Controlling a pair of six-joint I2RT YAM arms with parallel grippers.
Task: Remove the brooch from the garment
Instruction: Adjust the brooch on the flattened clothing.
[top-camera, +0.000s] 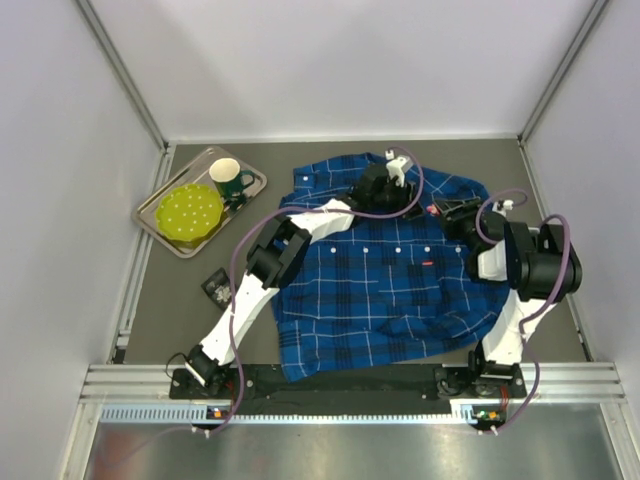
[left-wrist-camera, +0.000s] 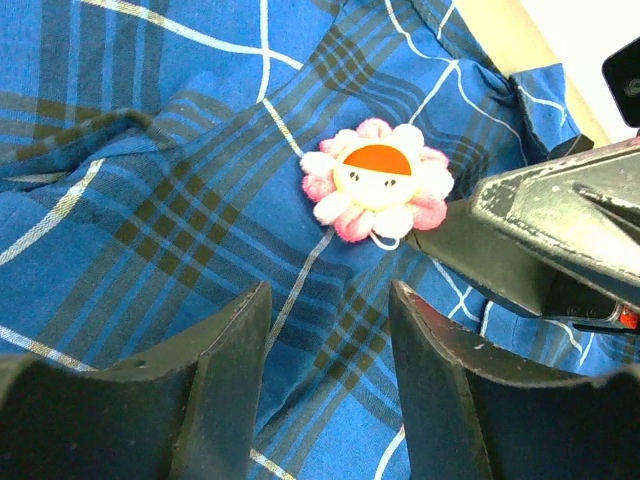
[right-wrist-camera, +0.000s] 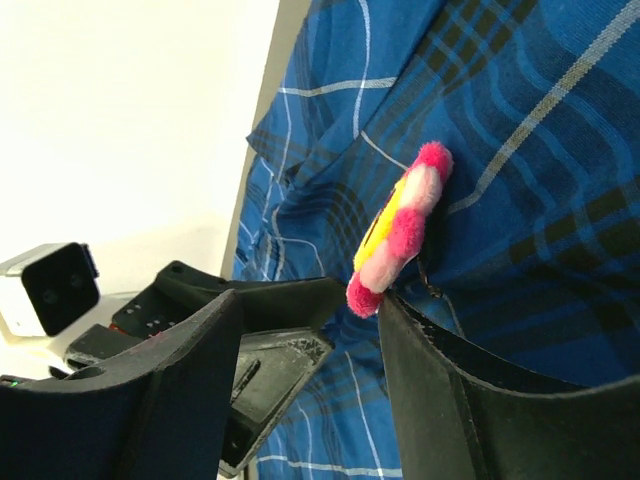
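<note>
Both arms are bolted at the near edge of the grey worktop (top-camera: 500, 165), which is dull and bare apart from a small dark object (top-camera: 215, 285) at the near left. The garment (top-camera: 380, 290) lies spread and rumpled across the middle, collar at the far side. Both arms reach over it to the brooch (left-wrist-camera: 378, 183), a pink plush flower with an orange-topped face, pinned on the shirt's far right part.

The left gripper (left-wrist-camera: 328, 300) hangs low over the cloth just left of the brooch, jaws apart and empty, probably to hold the fabric down. The right gripper (right-wrist-camera: 310, 310) comes in from the right, also open and empty, one finger just beside the petals, seemingly lined up to pinch them.

At the far left a metal tray (top-camera: 150, 215) carries a green mug (top-camera: 230, 180) and a yellow-green dish (top-camera: 190, 212). Plain white walls close in the sides.
</note>
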